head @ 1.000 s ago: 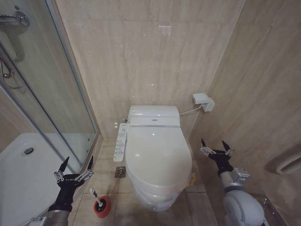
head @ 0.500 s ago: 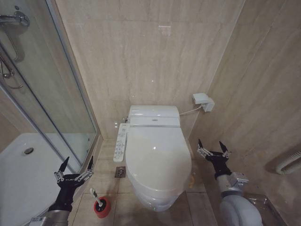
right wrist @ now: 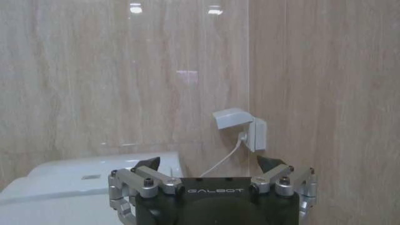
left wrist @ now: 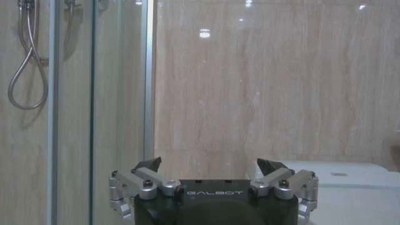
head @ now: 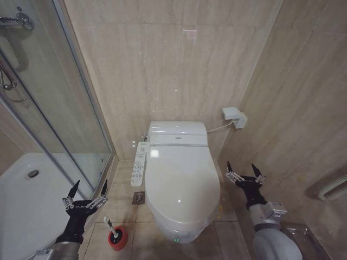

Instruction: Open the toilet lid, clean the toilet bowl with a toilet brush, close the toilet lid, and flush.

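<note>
Edging closer to the toilet lid (head: pixel 179 181), right gripper (head: pixel 239 173) spread.

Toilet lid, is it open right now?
No, the toilet lid lies flat and shut over the bowl, with neither tool touching it.

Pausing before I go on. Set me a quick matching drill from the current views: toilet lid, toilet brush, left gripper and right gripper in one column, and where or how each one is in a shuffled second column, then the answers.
Column one:
1. toilet lid
2. toilet brush
3. left gripper
4. right gripper

Column two:
A. open, held beside the toilet on the side of the wall socket
B. down flat, closed
C. standing in a red holder on the floor
D. open, held by the shower door, above the brush

Pairs: 1-B, 2-C, 3-D, 4-A
</note>
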You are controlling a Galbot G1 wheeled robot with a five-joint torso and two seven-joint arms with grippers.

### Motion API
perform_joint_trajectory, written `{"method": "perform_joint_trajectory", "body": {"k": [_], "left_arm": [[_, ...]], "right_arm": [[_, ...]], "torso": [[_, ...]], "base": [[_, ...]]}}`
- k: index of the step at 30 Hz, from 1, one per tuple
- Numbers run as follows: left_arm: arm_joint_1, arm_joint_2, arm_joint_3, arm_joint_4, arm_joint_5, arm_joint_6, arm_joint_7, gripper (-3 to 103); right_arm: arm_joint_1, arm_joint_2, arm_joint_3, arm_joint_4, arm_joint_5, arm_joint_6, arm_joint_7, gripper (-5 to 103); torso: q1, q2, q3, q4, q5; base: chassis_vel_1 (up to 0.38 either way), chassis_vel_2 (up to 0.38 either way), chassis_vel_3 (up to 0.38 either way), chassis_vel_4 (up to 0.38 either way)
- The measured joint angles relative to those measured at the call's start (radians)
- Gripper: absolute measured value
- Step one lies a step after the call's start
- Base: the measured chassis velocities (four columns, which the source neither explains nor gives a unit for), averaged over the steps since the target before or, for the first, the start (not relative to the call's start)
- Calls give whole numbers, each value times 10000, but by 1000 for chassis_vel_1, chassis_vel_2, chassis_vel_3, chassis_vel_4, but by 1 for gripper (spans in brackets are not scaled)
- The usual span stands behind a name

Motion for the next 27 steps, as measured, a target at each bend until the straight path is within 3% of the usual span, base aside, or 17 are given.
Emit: {"method": "perform_joint_trajectory", "body": {"k": [27], "left_arm": [[0, 0, 0, 0, 0, 0, 0, 100]], "right_arm": [[-229, 417, -77, 376, -275, 27, -94, 100]], "torso": [[0, 0, 0, 0, 1]], "base": [[0, 0, 0, 0]]}}
